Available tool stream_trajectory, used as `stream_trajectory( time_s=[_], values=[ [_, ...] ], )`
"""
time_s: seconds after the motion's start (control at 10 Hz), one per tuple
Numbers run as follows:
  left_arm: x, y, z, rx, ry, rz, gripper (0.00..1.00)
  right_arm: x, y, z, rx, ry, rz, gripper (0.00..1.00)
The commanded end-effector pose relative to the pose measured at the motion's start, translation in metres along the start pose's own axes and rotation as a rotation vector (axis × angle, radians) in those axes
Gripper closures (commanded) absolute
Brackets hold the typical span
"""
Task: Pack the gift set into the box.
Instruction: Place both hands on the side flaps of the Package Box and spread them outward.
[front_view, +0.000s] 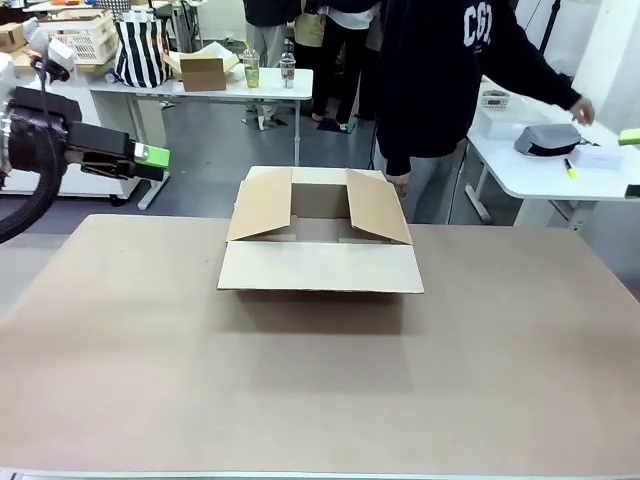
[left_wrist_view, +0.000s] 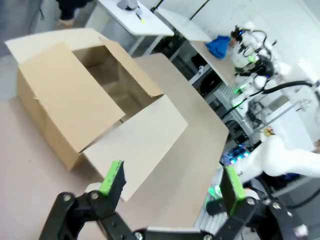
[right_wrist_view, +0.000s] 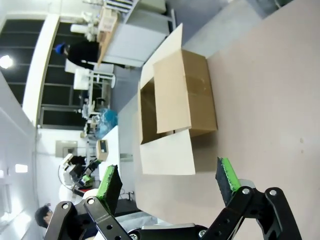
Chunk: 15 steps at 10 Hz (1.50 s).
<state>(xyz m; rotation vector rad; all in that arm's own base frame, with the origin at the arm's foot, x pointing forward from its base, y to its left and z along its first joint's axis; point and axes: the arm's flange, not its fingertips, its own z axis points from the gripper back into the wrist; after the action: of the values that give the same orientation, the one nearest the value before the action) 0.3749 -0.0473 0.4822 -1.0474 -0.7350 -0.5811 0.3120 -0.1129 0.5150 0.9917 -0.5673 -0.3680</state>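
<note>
The box (front_view: 320, 268) stands upright in the middle of the table's far half, its front and back flaps spread open, its side flaps leaning in over the opening and its inside bare as far as I can see. The gift set is out of view. My left gripper (front_view: 152, 157) hovers high at the far left, open and holding nothing. In the left wrist view this gripper (left_wrist_view: 172, 179) looks down at the box (left_wrist_view: 65, 110) from the side. My right gripper (right_wrist_view: 168, 179) is open too, with nothing between its fingers, and it faces the box (right_wrist_view: 187, 95) from a distance.
A person in a dark top stands behind the box and reaches a hand (front_view: 580, 110) over a white side table (front_view: 530, 175) at the right, where a grey object (front_view: 548, 140) lies. The brown tabletop (front_view: 320, 400) stretches wide in front of the box.
</note>
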Motion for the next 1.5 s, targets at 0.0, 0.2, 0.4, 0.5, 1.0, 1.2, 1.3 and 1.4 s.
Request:
stream_trajectory(
  time_s=[0.0,0.2,0.4,0.5,1.0,1.2,1.3,1.4],
  values=[
    [0.026,-0.011,-0.009,0.053,0.117,0.002,0.00,0.000,0.004,0.004,-0.013,0.001,-0.014,0.00],
    [0.094,-0.021,-0.062,0.165,0.356,0.009,0.00,0.000,0.004,0.004,-0.013,0.001,-0.014,0.00],
    [0.143,-0.008,-0.126,0.214,0.538,0.014,0.00,0.000,0.004,0.004,-0.013,0.001,-0.014,0.00],
    [0.156,-0.010,-0.159,0.293,0.602,-0.011,0.00,0.000,0.004,0.004,-0.013,0.001,-0.014,0.00],
    [0.145,-0.017,-0.179,0.274,0.575,-0.024,0.00,0.000,0.004,0.004,-0.013,0.001,-0.014,0.00],
    [0.151,-0.009,-0.209,0.584,0.511,0.384,0.00,0.000,0.004,0.004,-0.013,0.001,-0.014,0.00],
    [0.150,-0.003,-0.240,0.690,0.605,0.416,0.00,0.000,0.004,0.004,-0.013,0.001,-0.014,0.00],
    [0.158,0.010,-0.279,0.814,0.693,0.448,0.00,0.000,0.004,0.004,-0.013,0.001,-0.014,0.00]
  ],
)
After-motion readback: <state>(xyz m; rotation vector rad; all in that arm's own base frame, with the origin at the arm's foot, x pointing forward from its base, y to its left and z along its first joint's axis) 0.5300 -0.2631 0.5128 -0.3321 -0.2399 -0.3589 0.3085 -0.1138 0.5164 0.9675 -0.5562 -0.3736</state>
